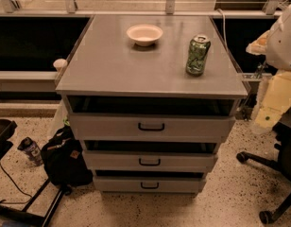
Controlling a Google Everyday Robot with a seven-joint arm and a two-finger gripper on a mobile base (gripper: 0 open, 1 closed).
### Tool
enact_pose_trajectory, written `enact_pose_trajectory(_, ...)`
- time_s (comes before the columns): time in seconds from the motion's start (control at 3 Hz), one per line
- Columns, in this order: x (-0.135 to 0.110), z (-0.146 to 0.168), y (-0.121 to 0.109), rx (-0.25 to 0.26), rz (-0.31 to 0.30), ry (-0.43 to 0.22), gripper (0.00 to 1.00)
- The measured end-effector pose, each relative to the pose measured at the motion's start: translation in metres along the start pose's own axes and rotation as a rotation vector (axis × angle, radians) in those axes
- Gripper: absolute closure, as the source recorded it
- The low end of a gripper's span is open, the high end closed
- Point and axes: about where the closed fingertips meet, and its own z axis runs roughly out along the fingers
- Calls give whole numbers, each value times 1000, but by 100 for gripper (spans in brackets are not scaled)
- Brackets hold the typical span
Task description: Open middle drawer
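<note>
Camera view puts my gripper [245,109] at the right side of the cabinet [117,65], raised above the level of its top; I cannot tell whether it is apart or together, or whether it touches anything. The middle drawer [112,161] sits second of three, its black handle [149,162] at centre. Print on the green can [198,55] is unreadable.

Arm [285,37] at right edge, bent downward, pincer [264,116] raised, pointing down-left.
</note>
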Motion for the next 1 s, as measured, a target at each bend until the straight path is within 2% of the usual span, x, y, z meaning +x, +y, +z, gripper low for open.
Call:
enact_pose_trajectory(0.33, 0, 0, 0, 0, 0, 0, 0)
enact_pose_trajectory(0.67, 33, 39, 7, -23, -6, 2, 0)
enact_pose_trajectory(1.0, 94, 124, 29, -113, -1, 6, 0)
